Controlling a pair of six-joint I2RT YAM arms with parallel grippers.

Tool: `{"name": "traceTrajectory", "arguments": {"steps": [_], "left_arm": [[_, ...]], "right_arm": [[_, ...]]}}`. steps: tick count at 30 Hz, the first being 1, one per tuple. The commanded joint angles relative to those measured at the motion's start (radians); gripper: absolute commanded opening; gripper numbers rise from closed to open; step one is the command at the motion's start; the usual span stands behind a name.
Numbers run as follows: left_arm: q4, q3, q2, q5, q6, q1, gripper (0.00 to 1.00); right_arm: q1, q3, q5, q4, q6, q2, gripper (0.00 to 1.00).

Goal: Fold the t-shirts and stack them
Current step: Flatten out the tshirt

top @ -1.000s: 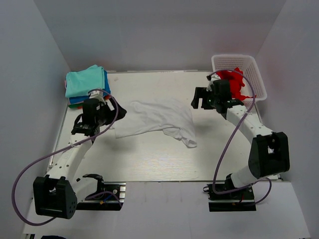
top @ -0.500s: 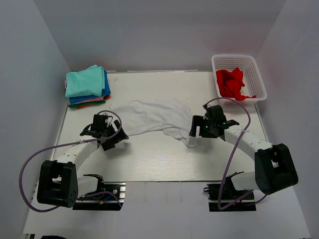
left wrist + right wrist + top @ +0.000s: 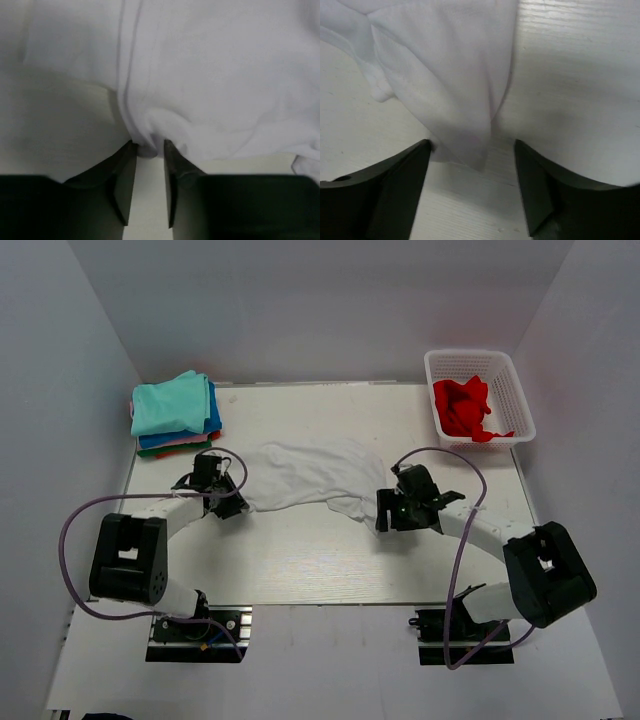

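- Left gripper pinched only a thin fold of the white t-shirt at the centre of the table; the fold might slip out.
- Right gripper gaped astride the shirt's right corner; closing could miss or bunch cloth.

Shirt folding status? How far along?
Done: folded stack, teal on top, far left. In hand: white t-shirt crumpled mid-table; left gripper pinches its edge, right gripper open around a corner. Left: that fold, plus red t-shirt in the basket.
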Motion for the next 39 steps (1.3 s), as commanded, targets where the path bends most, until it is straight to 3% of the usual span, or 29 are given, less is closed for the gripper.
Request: {"name": "traceTrajectory", "arguments": {"steps": [1, 2, 3, 6, 10, 16, 23, 28, 32, 39], "left_arm": [[-0.020, -0.031, 0.082, 0.044, 0.010, -0.002, 0.33], [-0.020, -0.041, 0.093, 0.053, 0.022, -0.002, 0.23], [-0.020, -0.042, 0.093, 0.053, 0.022, -0.002, 0.00], [-0.020, -0.051, 0.080, 0.065, 0.022, -0.002, 0.00], [-0.020, -0.003, -0.031, 0.133, 0.031, -0.002, 0.00], [-0.029, 0.150, -0.319, 0.113, 0.031, -0.011, 0.00], [-0.077, 0.400, -0.426, 0.058, 0.053, -0.011, 0.00], [-0.097, 0.573, -0.487, 0.035, 0.053, -0.011, 0.00], [-0.077, 0.662, -0.574, 0.026, 0.062, -0.011, 0.00], [-0.202, 0.935, -0.642, 0.052, 0.128, 0.009, 0.00]], "right_arm": [[0.031, -0.025, 0.010, 0.069, -0.015, 0.023, 0.70], [0.035, -0.030, 0.013, 0.077, -0.016, 0.026, 0.62], [0.038, -0.039, 0.011, 0.084, -0.015, 0.026, 0.38], [0.043, -0.031, 0.074, 0.120, 0.008, 0.029, 0.00], [0.045, 0.018, 0.169, 0.111, 0.040, -0.029, 0.00], [0.038, 0.206, 0.384, 0.088, 0.005, -0.138, 0.00], [0.035, 0.380, 0.568, 0.146, -0.185, -0.327, 0.00], [0.037, 0.501, 0.487, 0.189, -0.387, -0.431, 0.00], [0.038, 0.648, 0.299, 0.189, -0.489, -0.523, 0.00], [0.038, 1.058, 0.071, -0.038, -0.638, -0.525, 0.00]]}}
